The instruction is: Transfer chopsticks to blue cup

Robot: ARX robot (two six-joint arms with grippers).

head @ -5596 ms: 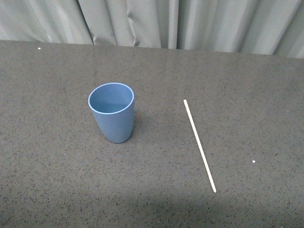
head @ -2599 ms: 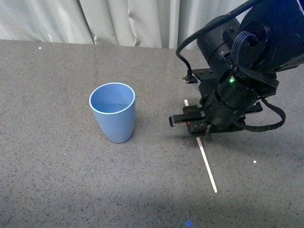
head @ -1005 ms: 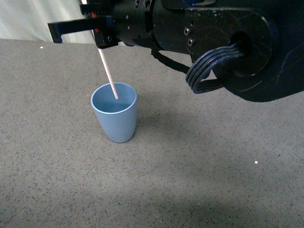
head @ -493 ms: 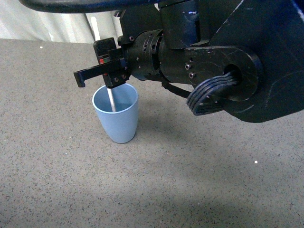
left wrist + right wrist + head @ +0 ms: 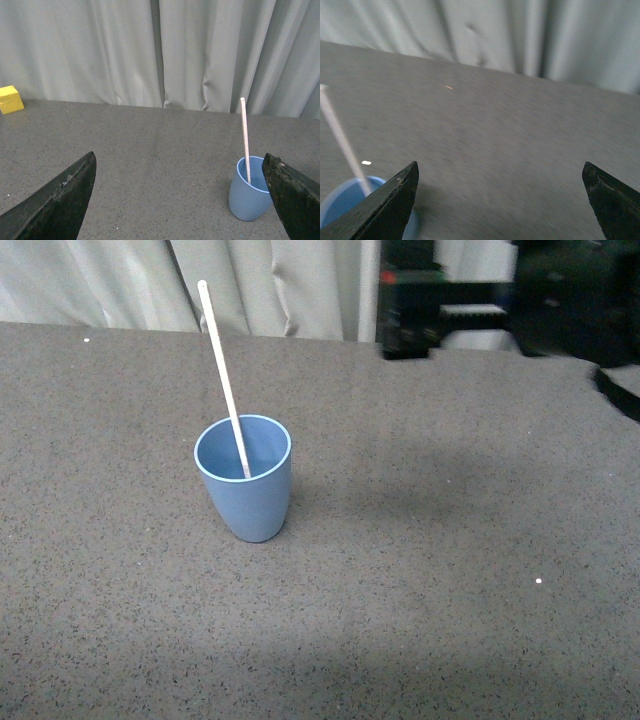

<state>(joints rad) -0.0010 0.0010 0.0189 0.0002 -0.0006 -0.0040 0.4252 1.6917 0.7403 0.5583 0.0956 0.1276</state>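
The blue cup (image 5: 245,485) stands upright on the dark grey table, left of centre. The off-white chopstick (image 5: 222,375) stands in it, lower end inside, leaning towards the far left, its top well above the rim. My right gripper (image 5: 450,325) is open and empty, blurred, high at the back right, apart from the cup. In the right wrist view the cup (image 5: 340,207) and the chopstick (image 5: 342,140) lie beside the open gripper (image 5: 500,167). My left gripper (image 5: 179,160) is open and empty; the cup (image 5: 247,195) with the chopstick (image 5: 244,140) stands ahead, near one finger.
Grey curtains (image 5: 270,285) hang behind the table's far edge. A small yellow block (image 5: 10,99) sits on the table far off in the left wrist view. The speckled grey table top (image 5: 420,570) spreads to the right of and in front of the cup.
My right gripper lowered the chopstick into the cup, let go of it and has pulled up and back to the right. The chopstick now leans in the cup on its own.
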